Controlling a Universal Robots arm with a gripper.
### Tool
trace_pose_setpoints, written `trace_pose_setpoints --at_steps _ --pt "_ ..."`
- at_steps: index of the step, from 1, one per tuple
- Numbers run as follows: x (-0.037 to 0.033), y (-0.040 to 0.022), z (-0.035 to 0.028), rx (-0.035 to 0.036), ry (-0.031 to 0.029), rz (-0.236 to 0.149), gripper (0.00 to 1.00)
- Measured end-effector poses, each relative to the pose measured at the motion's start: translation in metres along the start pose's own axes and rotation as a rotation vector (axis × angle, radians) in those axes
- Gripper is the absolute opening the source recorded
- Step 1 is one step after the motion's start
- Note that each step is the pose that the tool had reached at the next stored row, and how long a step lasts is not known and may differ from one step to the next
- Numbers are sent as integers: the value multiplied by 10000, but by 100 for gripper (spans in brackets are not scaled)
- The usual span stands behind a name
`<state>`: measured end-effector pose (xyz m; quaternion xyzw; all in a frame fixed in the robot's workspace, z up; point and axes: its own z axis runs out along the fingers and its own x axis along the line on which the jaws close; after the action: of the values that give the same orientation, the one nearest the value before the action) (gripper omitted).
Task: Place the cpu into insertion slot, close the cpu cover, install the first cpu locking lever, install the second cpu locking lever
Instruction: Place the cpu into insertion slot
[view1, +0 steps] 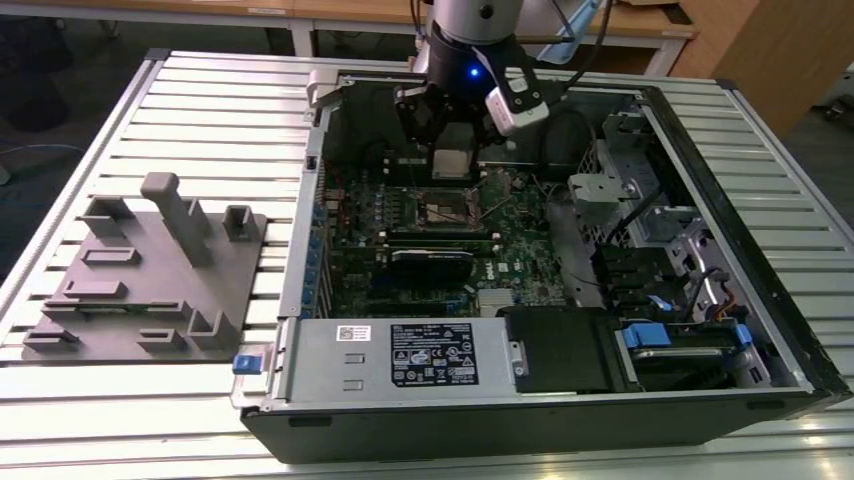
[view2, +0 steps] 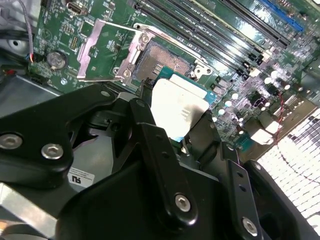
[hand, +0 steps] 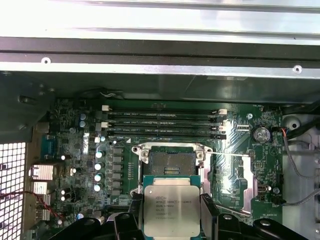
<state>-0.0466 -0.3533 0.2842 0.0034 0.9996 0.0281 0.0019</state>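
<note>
My gripper (view1: 454, 150) hangs inside the open computer case (view1: 287, 300), shut on the cpu (view1: 454, 163), a flat square chip with a silvery top. In both wrist views the black fingers (hand: 134, 209) clamp the cpu (hand: 171, 210) (view2: 175, 107) by two opposite edges. It is held in the air, just short of the insertion slot (hand: 171, 162) (view1: 451, 208) and apart from it. The slot (view2: 165, 59) lies bare. The cpu cover (view2: 107, 50) (hand: 245, 175), a silvery frame, is flipped open beside the slot.
Memory slots (hand: 165, 125) run just beyond the slot. In the exterior view a power supply (view1: 400, 355) fills the case's near side and a drive cage (view1: 654, 230) its right. A grey fixture plate (view1: 147, 270) with upright blocks stands on the slatted table (view1: 200, 90) at the left.
</note>
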Motion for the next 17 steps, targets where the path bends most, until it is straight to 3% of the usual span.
trace_pose_setpoints --at_steps 2,8,17 --pt "0 -1 4 3 -16 313 54" --pt "0 -1 4 6 -23 436 54" --pt "0 -1 16 10 -116 2078 54"
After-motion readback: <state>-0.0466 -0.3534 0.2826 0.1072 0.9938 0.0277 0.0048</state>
